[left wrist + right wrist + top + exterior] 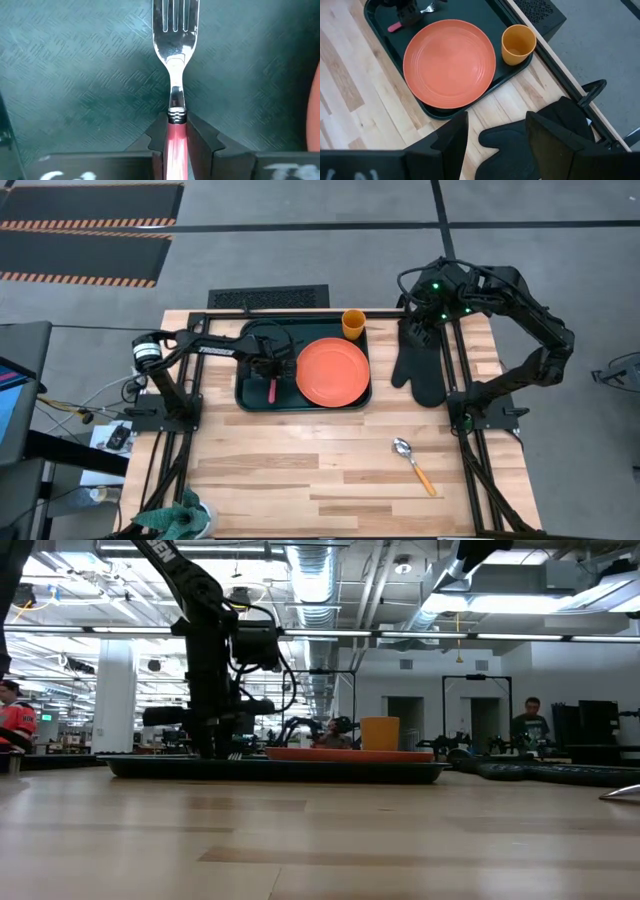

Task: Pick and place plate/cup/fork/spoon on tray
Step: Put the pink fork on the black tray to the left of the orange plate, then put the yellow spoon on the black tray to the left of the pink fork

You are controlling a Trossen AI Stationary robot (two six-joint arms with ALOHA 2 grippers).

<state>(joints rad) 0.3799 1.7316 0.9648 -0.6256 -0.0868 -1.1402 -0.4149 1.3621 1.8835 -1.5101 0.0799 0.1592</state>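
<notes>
The dark green tray (250,395) lies at the table's far middle. On it are the orange-red plate (332,370) and, in its far right corner, the orange-yellow cup (353,323). My left gripper (270,370) is low over the tray's left half, left of the plate, shut on the fork (175,60). The fork's silver tines (175,15) point toward the table's far edge. The spoon (413,463) lies flat on the wood, near right. My right gripper (495,140) hovers open and empty over the black oven mitt (420,365). My left gripper pinches the fork's red-pink handle (176,142) between its two fingers, just behind the metal collar. The fingers come from above, pointing down, one on each side of the handle. The handle's free end (271,392) sticks out toward the table's near edge. Whether the fork rests on the tray floor, I cannot tell.
The oven mitt lies right of the tray under my right arm. Bare wood spreads across the table's near half around the spoon. A teal thing (180,515) sits at the near left corner. People show in the room beyond the table.
</notes>
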